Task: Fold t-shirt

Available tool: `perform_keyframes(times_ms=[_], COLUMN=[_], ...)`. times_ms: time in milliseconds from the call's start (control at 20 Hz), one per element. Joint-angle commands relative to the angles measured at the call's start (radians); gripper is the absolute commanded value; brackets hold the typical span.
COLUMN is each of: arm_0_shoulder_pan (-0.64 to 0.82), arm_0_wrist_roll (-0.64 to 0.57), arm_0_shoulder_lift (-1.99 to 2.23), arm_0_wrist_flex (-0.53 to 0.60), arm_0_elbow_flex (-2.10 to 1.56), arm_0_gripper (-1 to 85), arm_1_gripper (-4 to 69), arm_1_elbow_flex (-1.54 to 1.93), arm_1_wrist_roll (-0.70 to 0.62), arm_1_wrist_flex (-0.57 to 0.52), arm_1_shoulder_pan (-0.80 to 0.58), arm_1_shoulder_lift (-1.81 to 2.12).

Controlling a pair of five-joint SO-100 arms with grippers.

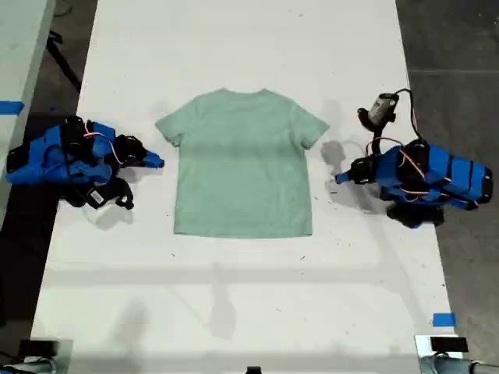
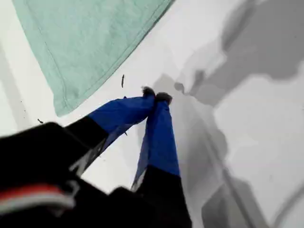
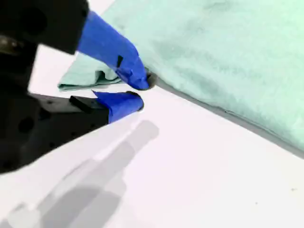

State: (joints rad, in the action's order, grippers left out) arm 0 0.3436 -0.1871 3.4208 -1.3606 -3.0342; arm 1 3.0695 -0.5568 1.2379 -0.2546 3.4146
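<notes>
The pale mint-green t-shirt [image 1: 243,164] lies flat and spread out in the middle of the white table [image 1: 234,296], neck toward the far end. My first gripper [image 1: 341,178] rests at the exterior view's right, a short gap from the shirt's side. Its blue jaws [image 2: 156,94] are shut with tips touching and empty, and a stitched corner of the t-shirt [image 2: 85,42] lies beyond them. My second gripper [image 1: 158,162] rests at the exterior view's left. It is shut [image 3: 141,92] and holds nothing, its tips just beside the t-shirt [image 3: 228,57] below the sleeve.
A small camera on a cable [image 1: 382,109] sticks up above the arm at the exterior view's right. Blue tape marks [image 1: 443,319] sit near the table's near corner. Dark floor borders both long table edges.
</notes>
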Motion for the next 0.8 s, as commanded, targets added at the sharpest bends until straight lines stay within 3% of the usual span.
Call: perform_keyframes(times_ms=[0,750], arm_0_shoulder_pan=[-0.525,-0.483], arm_0_wrist_roll=[0.479,0.483], arm_0_shoulder_lift=[0.002,0.002], arm_0_wrist_flex=[-0.026,-0.021], arm_0_elbow_flex=[0.021,0.055], arm_0_gripper=[0.0,0.0], arm_1_gripper=[-1.0,-0.8], arm_1_elbow_flex=[-0.002,-0.077], arm_1_wrist_roll=[0.672,0.687], arm_1_wrist_flex=[-0.094,-0.083], arm_1_shoulder_pan=[0.006,0.041], arm_1_shoulder_lift=[0.008,0.008])
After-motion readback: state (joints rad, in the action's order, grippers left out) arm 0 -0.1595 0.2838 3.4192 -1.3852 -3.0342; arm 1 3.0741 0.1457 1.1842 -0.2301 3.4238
